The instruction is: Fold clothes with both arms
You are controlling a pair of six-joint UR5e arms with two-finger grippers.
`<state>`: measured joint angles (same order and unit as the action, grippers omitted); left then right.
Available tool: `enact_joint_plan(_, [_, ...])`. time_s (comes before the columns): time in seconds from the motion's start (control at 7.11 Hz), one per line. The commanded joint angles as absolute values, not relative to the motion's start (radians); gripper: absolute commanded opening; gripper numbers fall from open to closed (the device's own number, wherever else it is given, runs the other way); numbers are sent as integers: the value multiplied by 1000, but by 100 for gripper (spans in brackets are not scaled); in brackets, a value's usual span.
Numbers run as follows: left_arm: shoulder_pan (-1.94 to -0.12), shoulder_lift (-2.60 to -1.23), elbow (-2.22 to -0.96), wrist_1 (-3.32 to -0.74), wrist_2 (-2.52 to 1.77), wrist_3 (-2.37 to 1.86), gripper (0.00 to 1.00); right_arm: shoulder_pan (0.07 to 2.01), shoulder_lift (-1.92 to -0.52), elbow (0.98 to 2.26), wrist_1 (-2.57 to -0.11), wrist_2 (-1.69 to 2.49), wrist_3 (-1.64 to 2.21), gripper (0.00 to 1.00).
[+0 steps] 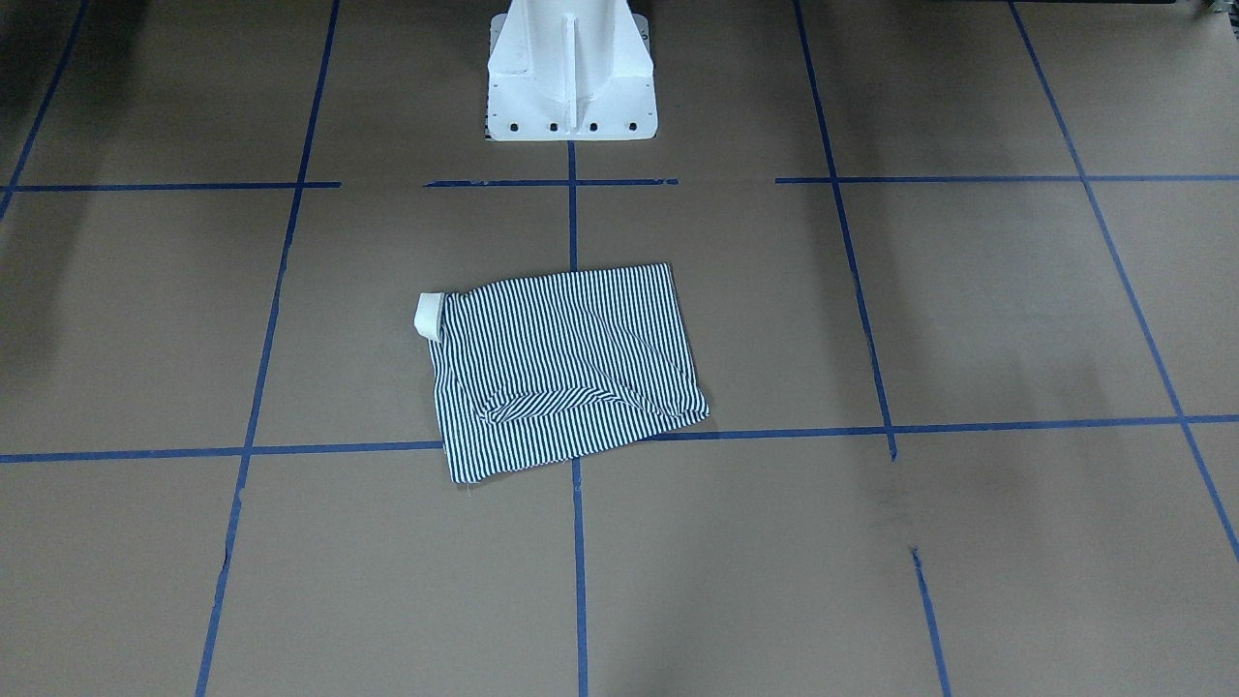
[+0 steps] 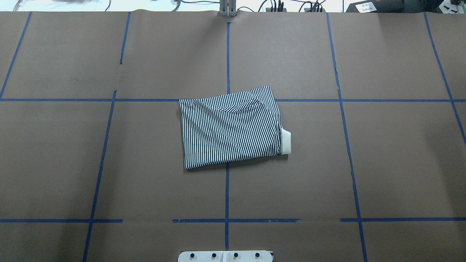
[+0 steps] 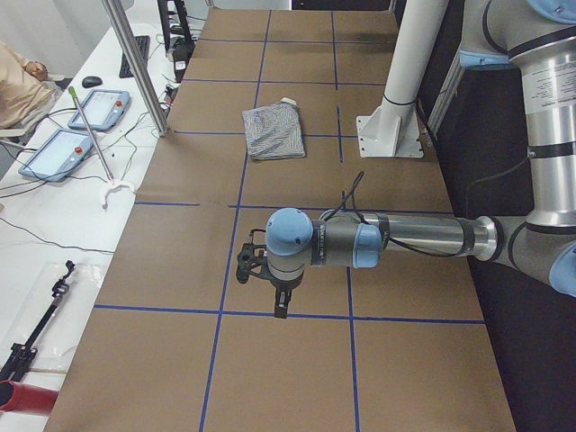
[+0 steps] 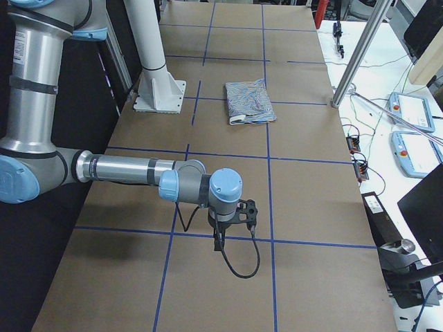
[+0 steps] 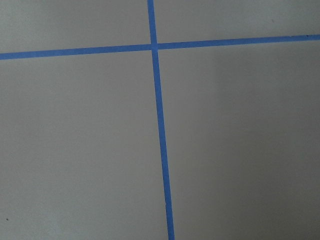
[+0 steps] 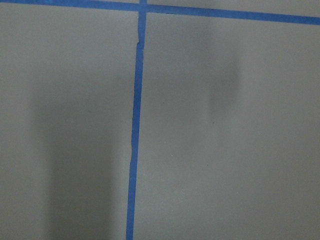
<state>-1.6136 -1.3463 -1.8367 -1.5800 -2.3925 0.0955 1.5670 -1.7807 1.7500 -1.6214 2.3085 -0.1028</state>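
The jaw spacing of the left gripper [image 3: 280,301] and the right gripper [image 4: 220,238] cannot be told; each is being held above the brown table [image 2: 109,163]. The folded striped shirt [image 2: 229,129] is being rested at the table's centre, well apart from both, its white collar [image 2: 286,142] at 3 o'clock in the overhead view, the white pedestal [image 2: 225,256] at 6 o'clock. Blue tape lines [image 5: 160,150] are being shown across the table, tablets [image 3: 58,153] on a white bench [image 3: 54,225].

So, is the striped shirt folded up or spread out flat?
Folded. The striped shirt lies as a compact rectangle, no sleeve spread to the side, and only its white collar sticks out at one end.
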Motion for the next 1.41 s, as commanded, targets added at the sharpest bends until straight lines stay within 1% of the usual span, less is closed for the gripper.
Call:
enact_joint_plan(0.0, [-1611, -1356, -1839, -1583, -2341, 97, 100, 1572, -1781, 1752, -1621, 2310, -103, 100])
enact_joint_plan(0.42, [-1611, -1359, -1844, -1586, -2342, 101, 100, 1572, -1804, 1761, -1620, 2304, -118, 100])
enact_joint_plan(1.27, [-1585, -1358, -1829, -1586, -2313, 101, 100, 1572, -1805, 1758, -1620, 2307, -109, 100])
